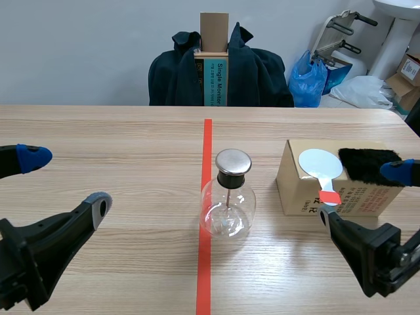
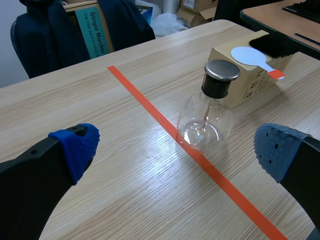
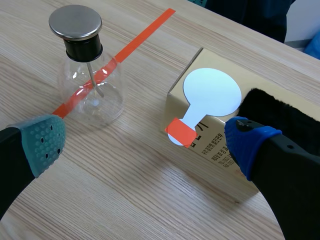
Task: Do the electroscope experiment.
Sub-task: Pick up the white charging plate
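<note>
Jaws apart on left gripper and right gripper; electroscope upright, paddle flat on box, handle toward robot.

Left pincer and right pincer raised at their own sides, each wide open, fingertips well apart.

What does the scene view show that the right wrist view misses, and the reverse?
The scene view but not the right wrist view: the left tool, open, and the top of a dark jacket behind the table. Only the right wrist view: the dots on the grey-green pad of the right tool. Both: the glass flask, the cardboard box, and the white paddle and black fur on it.
</note>
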Robot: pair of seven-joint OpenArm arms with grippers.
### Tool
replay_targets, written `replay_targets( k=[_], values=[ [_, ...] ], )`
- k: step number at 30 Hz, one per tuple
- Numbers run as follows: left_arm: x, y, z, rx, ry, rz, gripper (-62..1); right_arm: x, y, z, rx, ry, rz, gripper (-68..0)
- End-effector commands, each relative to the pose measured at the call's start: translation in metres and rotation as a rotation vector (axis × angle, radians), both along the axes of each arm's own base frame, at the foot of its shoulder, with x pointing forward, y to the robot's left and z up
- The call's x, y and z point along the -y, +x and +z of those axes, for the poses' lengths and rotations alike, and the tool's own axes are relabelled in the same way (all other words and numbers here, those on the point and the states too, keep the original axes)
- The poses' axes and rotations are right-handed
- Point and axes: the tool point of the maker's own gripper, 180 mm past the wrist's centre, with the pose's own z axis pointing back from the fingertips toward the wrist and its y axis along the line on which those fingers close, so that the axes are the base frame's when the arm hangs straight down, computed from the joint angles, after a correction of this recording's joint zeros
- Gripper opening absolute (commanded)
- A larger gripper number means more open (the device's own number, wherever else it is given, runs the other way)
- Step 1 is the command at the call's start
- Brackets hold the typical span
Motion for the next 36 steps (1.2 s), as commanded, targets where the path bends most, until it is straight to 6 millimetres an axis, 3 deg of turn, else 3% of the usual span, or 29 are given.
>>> replay_targets(
  k=[1, 15, 22, 29, 32, 36],
  values=[
    [0.005, 0.0, 0.009, 0.024, -0.02, -0.014, 1.4, 0.0, 0.003, 0.009, 0.035, -0.018, 0.011, 0.4],
    [0.005, 0.0, 0.009, 0.024, -0.019, -0.014, 1.4, -0.001, 0.002, 0.006, 0.055, -0.085, 0.04, 0.4],
    [0.005, 0.0, 0.009, 0.024, -0.019, -0.014, 1.4, 0.002, -0.013, -0.02, 0.113, -0.494, 0.227, 0.4],
    [0.005, 0.0, 0.008, 0.024, -0.019, -0.014, 1.4, 0.031, -0.049, -0.066, 0.044, -0.954, 0.354, 0.4],
    [0.005, 0.0, 0.008, 0.024, -0.019, -0.014, 1.4, 0.046, -0.043, -0.062, 0.12, -1.111, 0.274, 0.4],
    [0.005, 0.0, 0.009, 0.024, -0.019, -0.014, 1.4, 0.05, -0.021, -0.04, 0.333, -1.198, 0.138, 0.4]
  ],
)
